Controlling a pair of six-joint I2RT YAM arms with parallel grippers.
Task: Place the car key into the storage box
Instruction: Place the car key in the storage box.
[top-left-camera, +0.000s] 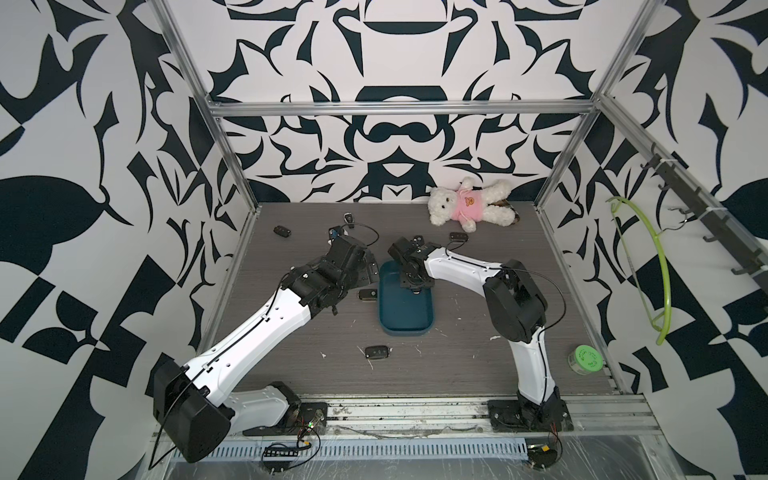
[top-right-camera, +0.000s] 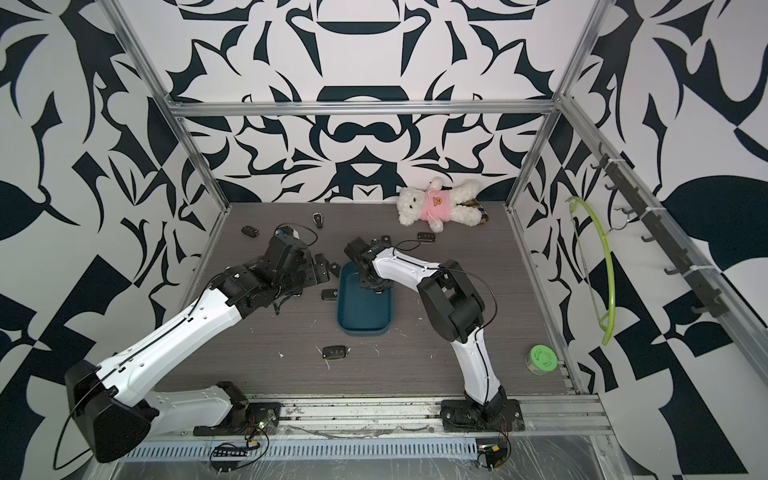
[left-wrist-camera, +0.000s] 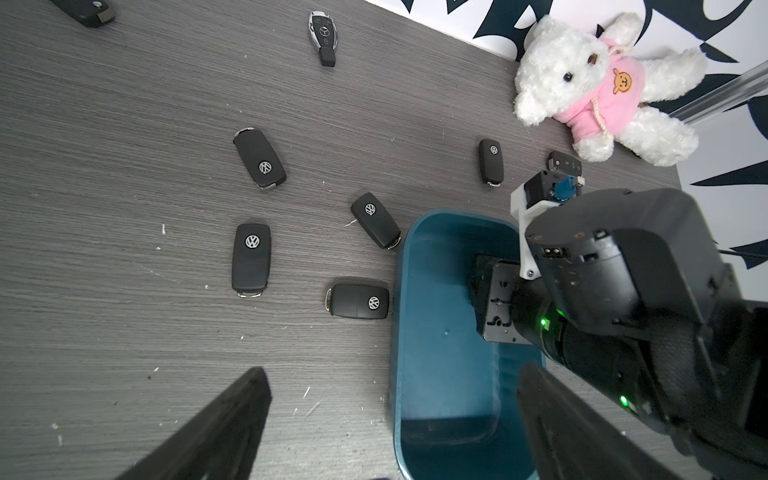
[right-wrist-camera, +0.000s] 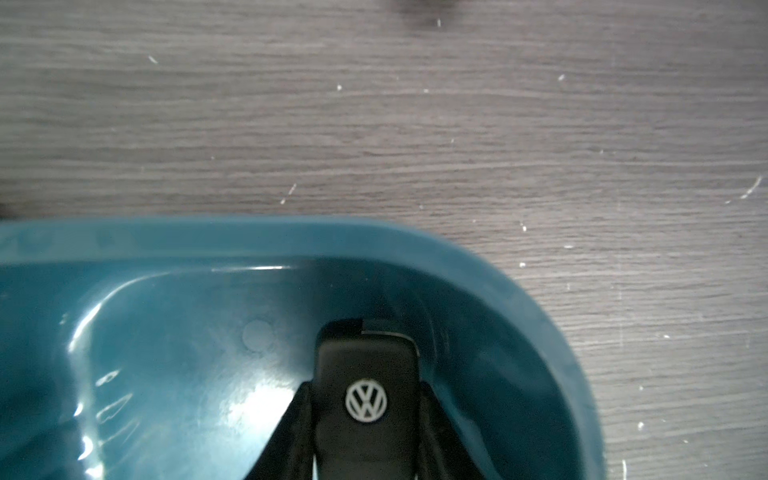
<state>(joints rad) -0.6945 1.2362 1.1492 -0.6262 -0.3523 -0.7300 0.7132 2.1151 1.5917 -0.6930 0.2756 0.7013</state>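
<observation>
right gripper (right-wrist-camera: 366, 388) clamped on the VW car key (right-wrist-camera: 365, 361), logo facing the wrist cam, long axis in line with the fingers, free end toward the storage box (right-wrist-camera: 249, 241) wall, down inside the box, left gripper (left-wrist-camera: 392, 372) gaping wide and empty, scuffed grey woodgrain table (top-left-camera: 478, 353), black-and-white patterned walls (top-left-camera: 395, 145)

both top views are bright and evenly lit, with only soft, faint shadows on the grey worktop (top-left-camera: 457, 365); straight lines bow toward the edges. the left wrist view is crisp, stretched at its corners. the right wrist view is soft and grainy, perhaps slightly out of focus, with white glare streaks on the storage box (right-wrist-camera: 291, 237) floor.
</observation>
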